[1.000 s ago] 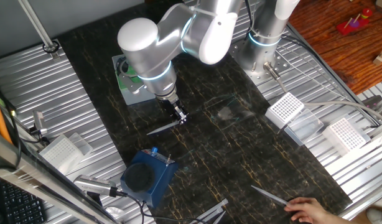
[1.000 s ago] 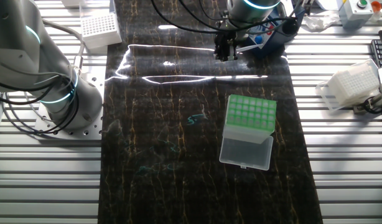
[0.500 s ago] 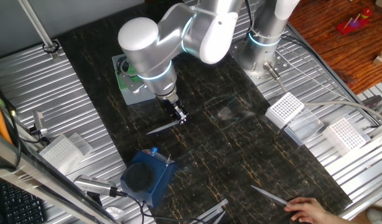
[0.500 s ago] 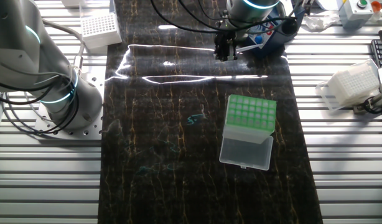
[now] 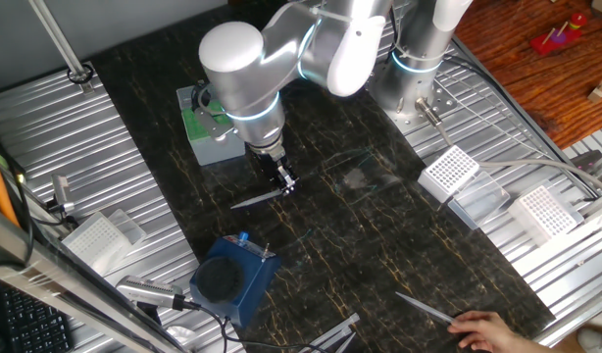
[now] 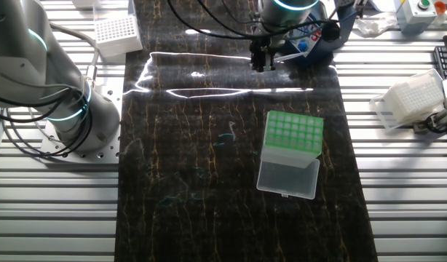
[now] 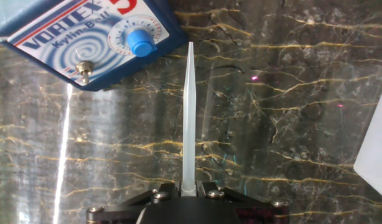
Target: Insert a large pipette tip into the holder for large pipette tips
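So my gripper [image 7: 188,185] is clamped on the wide end of the large pipette tip [image 7: 188,112], and in the hand view the tip runs straight out from between my fingers, its point toward the blue vortex mixer [image 7: 85,34]. From one fixed view the tip [image 5: 256,201] is nearly horizontal, low over the dark marble-look mat [image 5: 379,235]. The holder for large pipette tips [image 6: 290,151], the one with the green grid, sits on the same mat, well apart from my gripper [image 6: 263,60]. A person's hand [image 5: 489,331] rests at the mat's edge beside another tip [image 5: 423,308].
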Available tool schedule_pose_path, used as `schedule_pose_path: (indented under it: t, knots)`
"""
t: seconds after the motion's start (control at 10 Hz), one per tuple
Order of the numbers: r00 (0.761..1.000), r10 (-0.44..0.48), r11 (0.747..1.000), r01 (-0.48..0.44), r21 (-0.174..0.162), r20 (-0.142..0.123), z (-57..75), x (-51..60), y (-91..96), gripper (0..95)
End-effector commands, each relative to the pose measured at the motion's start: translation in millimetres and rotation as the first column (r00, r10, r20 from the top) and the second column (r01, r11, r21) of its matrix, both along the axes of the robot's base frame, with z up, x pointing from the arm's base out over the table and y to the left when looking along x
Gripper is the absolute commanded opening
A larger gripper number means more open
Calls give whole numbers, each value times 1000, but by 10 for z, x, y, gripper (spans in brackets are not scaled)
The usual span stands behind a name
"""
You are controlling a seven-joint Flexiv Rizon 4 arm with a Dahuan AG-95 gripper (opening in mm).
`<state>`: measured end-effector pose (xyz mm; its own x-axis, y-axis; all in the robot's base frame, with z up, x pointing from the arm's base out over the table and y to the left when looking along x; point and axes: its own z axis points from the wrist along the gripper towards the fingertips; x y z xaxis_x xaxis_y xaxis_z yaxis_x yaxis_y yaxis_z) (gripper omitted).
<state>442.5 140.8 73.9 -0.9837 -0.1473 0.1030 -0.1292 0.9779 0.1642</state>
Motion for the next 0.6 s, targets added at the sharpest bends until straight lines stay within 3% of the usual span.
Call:
schedule_pose_path:
  t: [0.1, 0.4, 0.6]
  knots:
    - [1000, -4, 1000, 4, 4, 2, 8, 30, 18, 0]
    - [999, -46, 999, 46, -14, -9, 103, 141, 123, 0]
    - [999, -49, 999, 49, -14, -15, 112, 149, 133, 0]
